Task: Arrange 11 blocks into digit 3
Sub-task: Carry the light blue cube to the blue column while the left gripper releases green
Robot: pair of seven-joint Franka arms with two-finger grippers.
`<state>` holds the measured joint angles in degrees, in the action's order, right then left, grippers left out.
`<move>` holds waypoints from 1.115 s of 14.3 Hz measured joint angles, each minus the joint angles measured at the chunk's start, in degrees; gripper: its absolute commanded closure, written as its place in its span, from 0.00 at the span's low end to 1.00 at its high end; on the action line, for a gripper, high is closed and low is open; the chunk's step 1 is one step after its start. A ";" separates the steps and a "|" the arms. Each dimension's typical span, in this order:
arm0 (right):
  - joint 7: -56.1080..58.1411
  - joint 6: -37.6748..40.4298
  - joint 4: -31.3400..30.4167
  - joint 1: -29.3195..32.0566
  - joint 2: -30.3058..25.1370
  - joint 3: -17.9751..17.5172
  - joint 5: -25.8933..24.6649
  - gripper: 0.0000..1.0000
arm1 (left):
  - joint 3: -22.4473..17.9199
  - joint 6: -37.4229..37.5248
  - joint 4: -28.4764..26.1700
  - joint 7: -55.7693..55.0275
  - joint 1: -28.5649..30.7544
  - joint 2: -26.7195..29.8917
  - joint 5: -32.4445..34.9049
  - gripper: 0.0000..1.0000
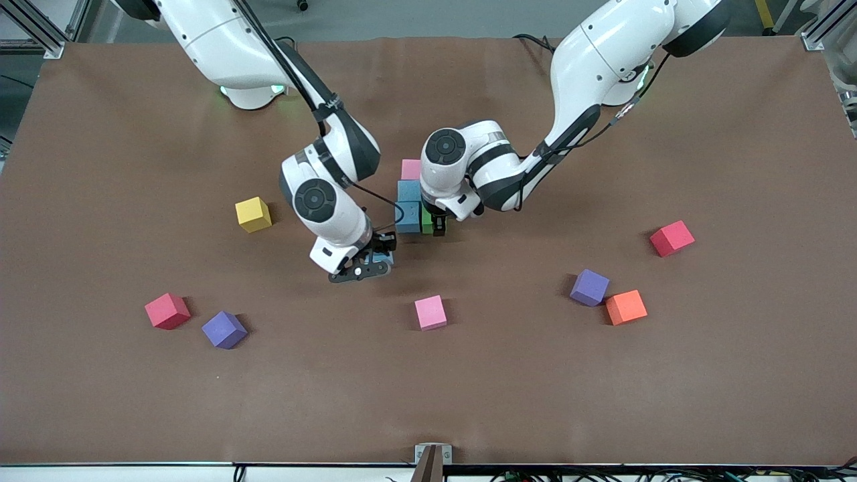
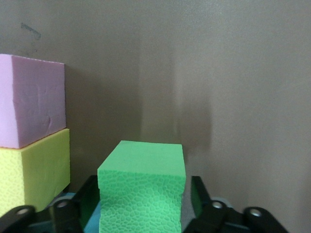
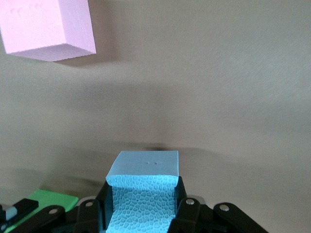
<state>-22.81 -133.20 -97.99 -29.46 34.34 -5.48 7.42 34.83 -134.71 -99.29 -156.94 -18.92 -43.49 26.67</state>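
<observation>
- Left pincer (image 1: 436, 225) sits low at the part-built digit 3 (image 1: 410, 199), fingers spread either side of the small matte green cube (image 2: 142, 187), seemingly just placed.
- Right pincer (image 1: 377, 257) is clamped on a light blue cube (image 3: 142, 194) near the column.
- Next, I'd say: left lifts clear, right sets blue down flush.

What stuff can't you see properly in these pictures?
- Green block: in the front view, the left pincer covers most of it.
- Light blue block held by the right pincer: in the front view, only a sliver shows past the pincer.
- Anything lying under the left arm: in the front view, its wrist hides that spot beside the blocks.
</observation>
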 measured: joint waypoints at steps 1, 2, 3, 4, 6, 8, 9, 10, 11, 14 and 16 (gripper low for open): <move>-2.58 -0.43 0.40 -0.61 0.78 0.00 0.05 0.84 | -0.06 0.20 0.01 -0.16 0.01 0.00 0.00 0.00; -5.06 -0.97 0.66 -1.25 1.42 -0.01 0.05 0.84 | -0.10 0.69 0.07 -0.41 0.07 0.00 0.01 0.00; -7.12 -1.31 0.88 -1.88 1.88 0.00 0.06 0.84 | -0.10 1.42 0.24 -0.43 0.18 0.05 0.01 0.00; -8.85 -1.61 1.03 -2.54 2.24 0.00 0.06 0.84 | -0.09 2.26 0.48 -0.43 0.24 0.31 0.02 0.00; -11.94 -2.08 1.34 -3.70 2.83 0.01 0.06 0.83 | 0.02 3.68 0.93 -0.43 0.27 1.78 0.02 0.00; -13.40 -2.17 1.65 -4.50 3.31 0.04 0.06 0.83 | 0.24 5.88 1.19 -0.43 0.35 4.42 0.02 0.00; -13.89 -2.17 1.72 -4.83 3.47 0.06 0.06 0.83 | 0.26 7.18 1.20 -0.43 0.43 5.82 0.02 0.00; -14.35 -2.17 1.77 -5.12 3.54 0.07 0.06 0.82 | 0.27 8.18 1.21 -0.39 0.61 6.98 0.02 0.00; -14.72 -2.17 1.80 -5.36 3.55 0.08 0.06 0.81 | 0.29 8.84 1.22 0.03 1.01 7.94 0.02 0.00; -14.83 -2.16 1.82 -5.91 3.60 0.14 0.05 0.79 | 0.60 10.27 1.60 2.20 4.03 9.17 0.09 0.00; -14.83 -2.12 1.84 -6.07 3.61 0.21 0.01 0.78 | 0.75 12.25 2.84 5.17 6.82 9.18 0.37 0.00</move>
<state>-37.64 -135.32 -96.15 -35.53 37.95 -5.27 7.44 35.58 -122.46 -96.45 -151.77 -12.10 -34.31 27.04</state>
